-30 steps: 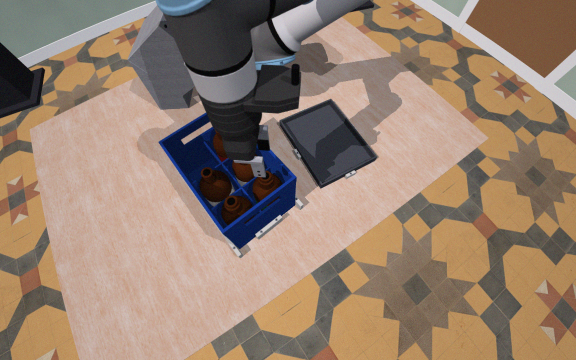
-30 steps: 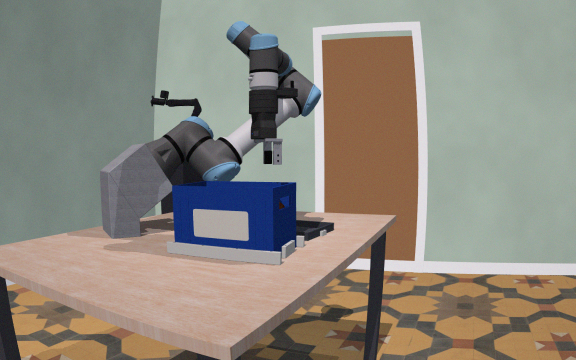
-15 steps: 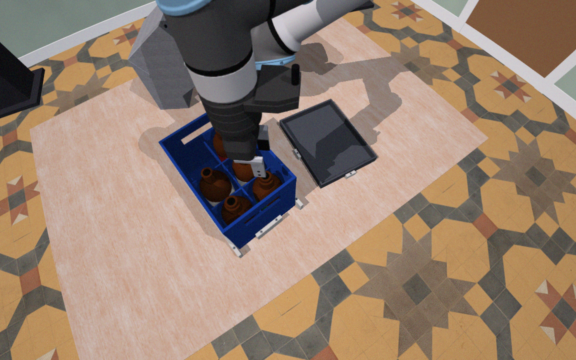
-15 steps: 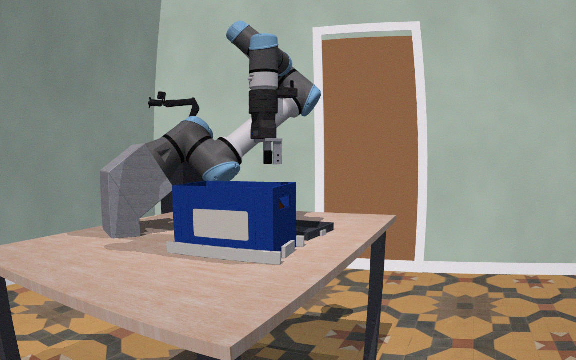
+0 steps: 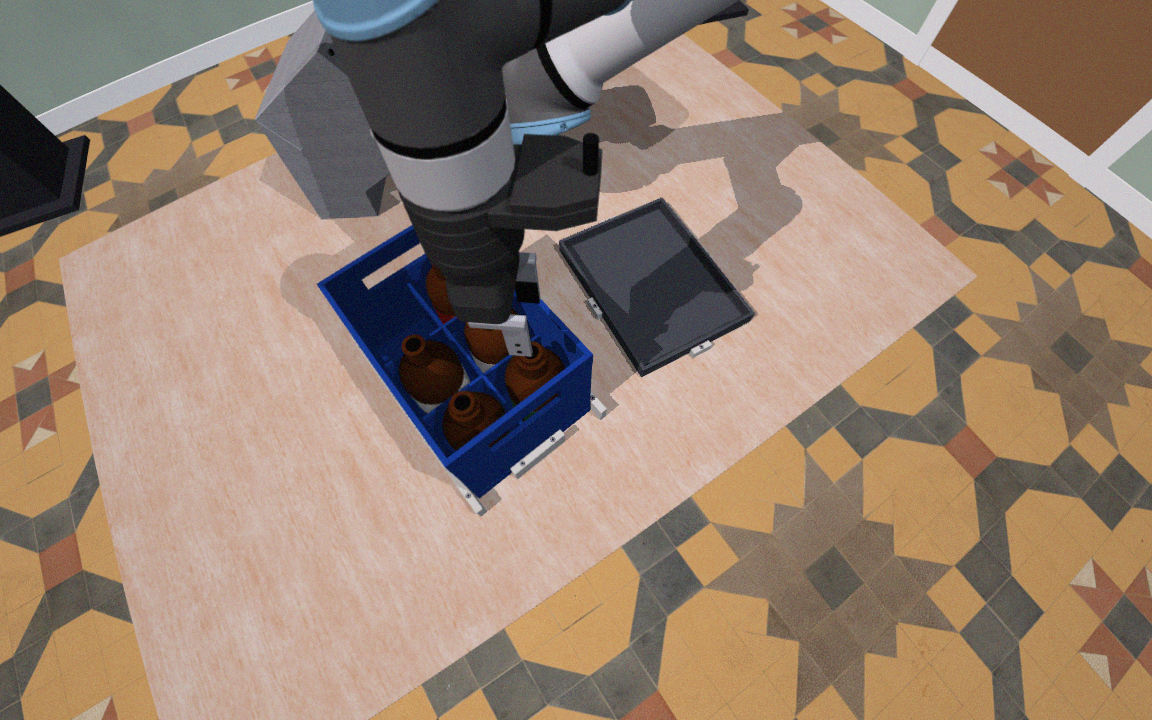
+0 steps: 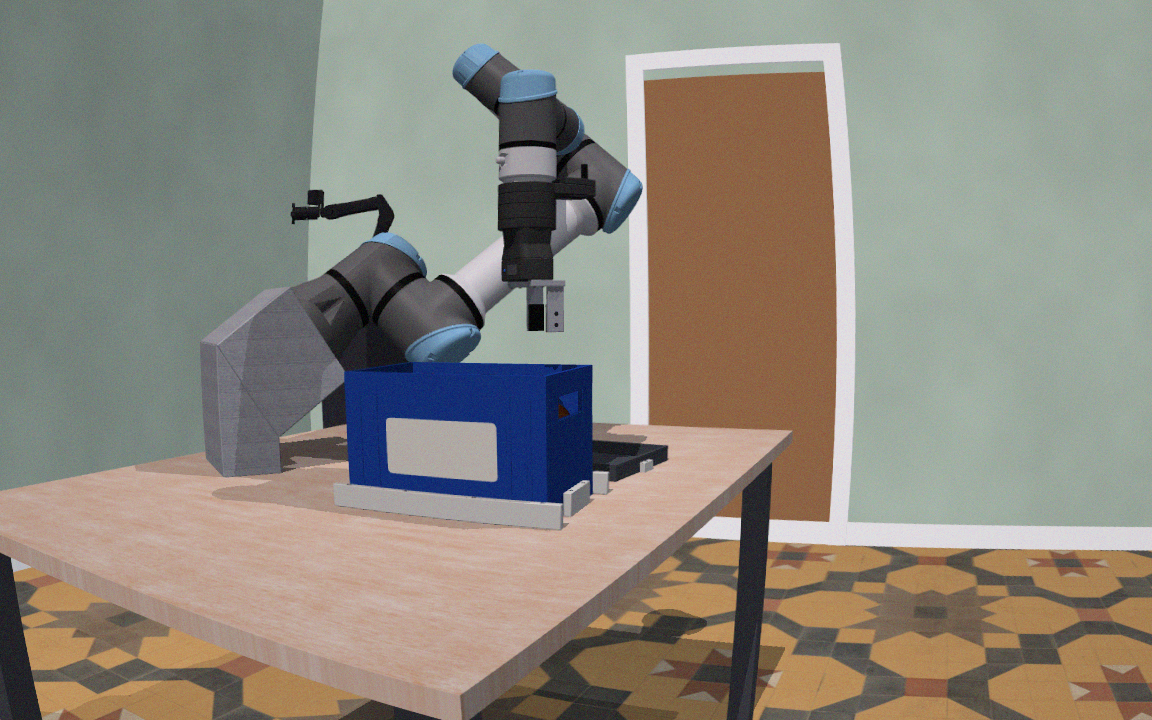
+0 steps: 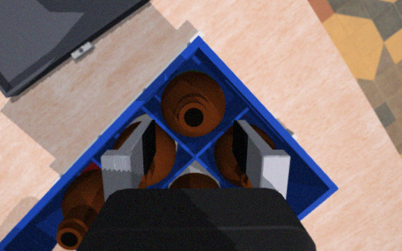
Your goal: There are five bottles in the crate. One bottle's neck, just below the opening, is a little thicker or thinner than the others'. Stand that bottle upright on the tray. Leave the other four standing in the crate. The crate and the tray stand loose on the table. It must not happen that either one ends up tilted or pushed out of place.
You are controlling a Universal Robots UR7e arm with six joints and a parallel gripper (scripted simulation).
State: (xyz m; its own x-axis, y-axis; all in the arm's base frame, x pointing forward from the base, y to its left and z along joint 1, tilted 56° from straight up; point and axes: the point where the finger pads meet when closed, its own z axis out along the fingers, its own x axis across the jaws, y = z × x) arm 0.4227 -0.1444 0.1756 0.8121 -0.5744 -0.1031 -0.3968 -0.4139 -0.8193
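Bottles, five brown units, stand in the blue crate (image 5: 571, 394) (image 6: 508, 465) (image 7: 264, 108). Top view: the crate is at the centre of the frame, on the tabletop (image 5: 249, 447) (image 6: 383, 573) (image 7: 274, 70). Within it are the upper bottle (image 5: 437, 291) (image 7: 82, 195), the middle bottle (image 5: 486, 344) (image 7: 164, 153), the right bottle (image 5: 533, 376) (image 7: 193, 104), the left bottle (image 5: 430, 371) (image 7: 194, 181) and the lower bottle (image 5: 470, 420) (image 7: 223, 153). Which one has the differing neck cannot be told. The dark tray (image 5: 661, 286) (image 6: 638, 459) (image 7: 23, 45) lies flat, right of the crate and apart from it. The gripper (image 5: 523, 320) (image 6: 545, 329) (image 7: 194, 136) is over the crate and partly hides the contents.

Exterior view: the gripper points downward above the crate rim, near the centre of the frame, clear of the crate. A pale label (image 6: 441, 449) is on the crate's long side; a pale bar (image 6: 446, 505) runs along its foot.

Wrist view: the gripper fingers are wide apart, with nothing clamped. The right bottle is at upper centre, in the corner compartment. The middle and lower bottles appear partly behind the fingers; the left bottle is mostly hidden by the gripper body. The upper bottle is at lower left. The tray occupies the upper left of the frame.
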